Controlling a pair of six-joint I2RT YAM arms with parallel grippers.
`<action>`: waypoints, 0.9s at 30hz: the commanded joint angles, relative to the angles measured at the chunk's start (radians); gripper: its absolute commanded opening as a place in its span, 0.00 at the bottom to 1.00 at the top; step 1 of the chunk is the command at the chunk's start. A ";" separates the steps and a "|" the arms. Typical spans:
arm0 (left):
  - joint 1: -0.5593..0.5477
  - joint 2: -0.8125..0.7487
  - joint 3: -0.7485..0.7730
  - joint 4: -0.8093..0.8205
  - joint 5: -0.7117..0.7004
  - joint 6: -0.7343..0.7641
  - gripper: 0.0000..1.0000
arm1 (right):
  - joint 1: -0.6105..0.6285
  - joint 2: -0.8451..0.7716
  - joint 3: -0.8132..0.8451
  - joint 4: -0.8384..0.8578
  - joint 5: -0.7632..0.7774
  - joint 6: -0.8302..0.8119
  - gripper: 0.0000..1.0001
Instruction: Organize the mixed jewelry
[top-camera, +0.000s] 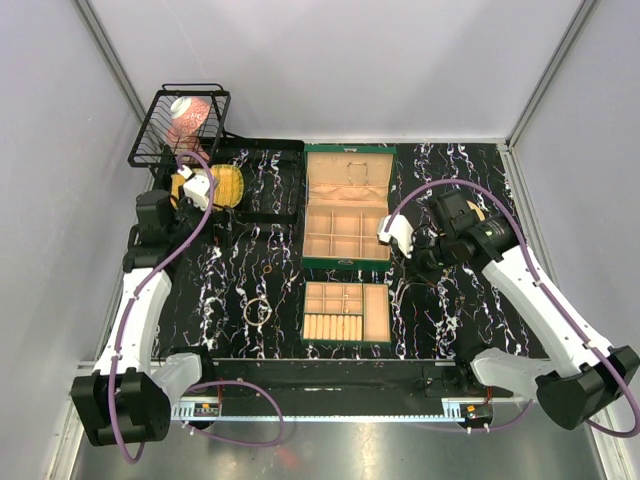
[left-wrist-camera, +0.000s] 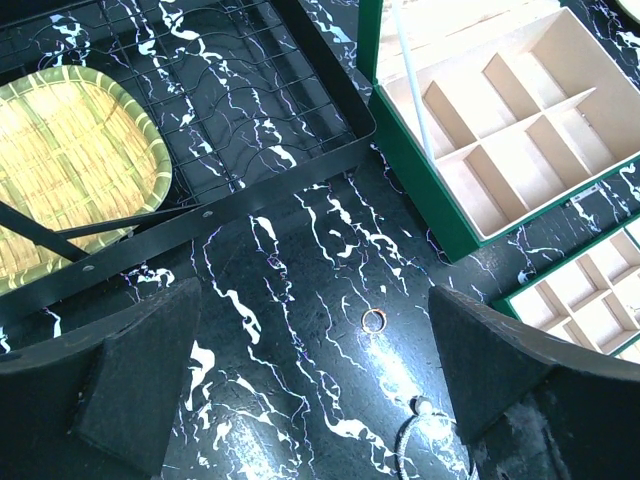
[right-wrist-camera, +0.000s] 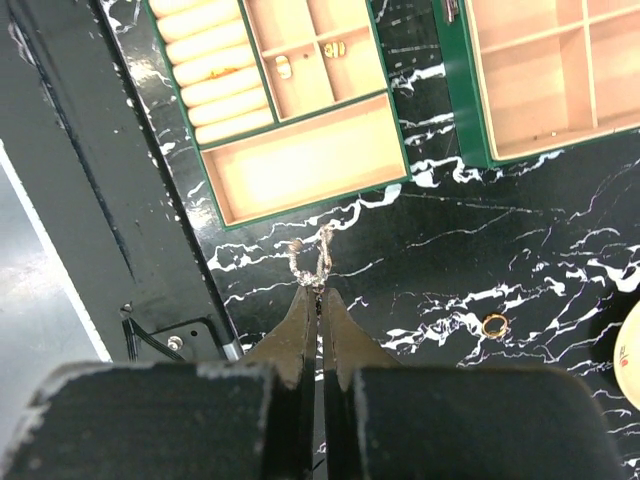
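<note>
Silver chain (right-wrist-camera: 308, 262) hangs in a small bunch from the tips of your right gripper (right-wrist-camera: 320, 292). Its fingers (right-wrist-camera: 345, 335) are clenched on the chain's upper end, with no gap showing between them. Whether the lower links touch the black marbled table (right-wrist-camera: 480, 250) cannot be told. Just beyond those fingertips lies the tray (right-wrist-camera: 300, 160), its long compartment nearest to them. Farther past the tips, two tiny pieces (right-wrist-camera: 284, 68) sit in neighbouring square compartments, one in each. The green box (right-wrist-camera: 462, 90) stands ahead of the fingers and off to the side, apart from the tray. A gold ring (right-wrist-camera: 494, 324) lies on the table beside the fingers on that same side, clear of them.

Your left gripper (left-wrist-camera: 312, 340) is released, its fingers (left-wrist-camera: 130, 390) spread wide above the table. A small ring (left-wrist-camera: 374, 319) lies on the surface between them, nearer the finger on the box side. Part of the bangle (left-wrist-camera: 408, 442) shows close under that same finger, and from above it lies well apart from the tray (top-camera: 258, 311). Ahead of the other finger, a bamboo plate (left-wrist-camera: 70, 170) rests in a black wire rack (left-wrist-camera: 260, 120).
</note>
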 joint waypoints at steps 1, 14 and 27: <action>-0.002 0.007 0.044 0.074 -0.022 0.003 0.99 | 0.031 -0.028 0.067 -0.046 -0.044 0.026 0.00; -0.001 0.019 0.044 0.085 -0.045 0.000 0.99 | 0.128 -0.023 0.056 -0.021 -0.049 0.082 0.00; -0.001 0.021 0.041 0.086 -0.051 0.004 0.99 | 0.202 -0.021 -0.011 0.042 -0.046 0.139 0.00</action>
